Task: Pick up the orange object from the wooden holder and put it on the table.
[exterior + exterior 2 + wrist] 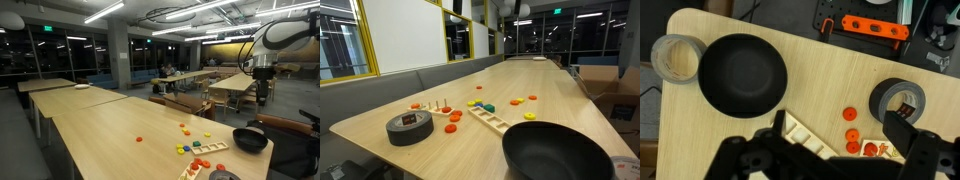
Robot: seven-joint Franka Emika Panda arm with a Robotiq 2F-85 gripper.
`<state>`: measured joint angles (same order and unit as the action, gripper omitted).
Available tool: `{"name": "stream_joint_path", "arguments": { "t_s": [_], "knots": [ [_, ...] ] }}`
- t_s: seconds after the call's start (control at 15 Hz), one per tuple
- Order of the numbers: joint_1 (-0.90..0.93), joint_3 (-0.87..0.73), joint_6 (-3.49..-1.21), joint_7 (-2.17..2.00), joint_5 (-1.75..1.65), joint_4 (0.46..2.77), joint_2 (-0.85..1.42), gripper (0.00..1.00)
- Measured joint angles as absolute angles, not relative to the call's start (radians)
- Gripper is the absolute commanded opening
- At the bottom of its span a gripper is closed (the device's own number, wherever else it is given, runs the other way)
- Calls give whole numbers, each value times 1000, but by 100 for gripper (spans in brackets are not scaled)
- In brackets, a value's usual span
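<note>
Gripper [835, 158] jaws spread wide, empty, above smooth light-wood table [820, 70]. Flat round orange discs [850, 113] lie beside slatted wooden holder [805, 135]; matte-black round bowl [743, 72] nearby.

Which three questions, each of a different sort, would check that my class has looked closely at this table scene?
1. True or false: the black bowl has something lying in it.
2. Multiple choice: the dark tape roll lies A) inside the bowl, B) on the table, apart from the bowl, C) on the bowl's rim.
3. Fill in: in the wrist view the pincer holds nothing and its jaws stand ___.

Key: 1 false, the bowl is empty; 2 B; 3 open.
</note>
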<state>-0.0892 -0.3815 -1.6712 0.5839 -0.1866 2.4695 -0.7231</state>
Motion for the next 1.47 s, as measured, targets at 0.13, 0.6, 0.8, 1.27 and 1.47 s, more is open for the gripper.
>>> {"name": "stream_joint_path", "arguments": {
  "t_s": [0.13, 0.6, 0.8, 1.27, 1.47],
  "knots": [
    [-89, -381, -1671, 583, -187, 2476, -720, 100],
    [-94, -335, -1691, 552, -193, 2486, -726, 100],
    [-102, -307, -1707, 510, -228, 2489, -740, 100],
    [-93, -213, -1871, 354, -236, 2581, -710, 100],
    [-75, -162, -1990, 267, -231, 2630, -649, 100]
  ]
}}
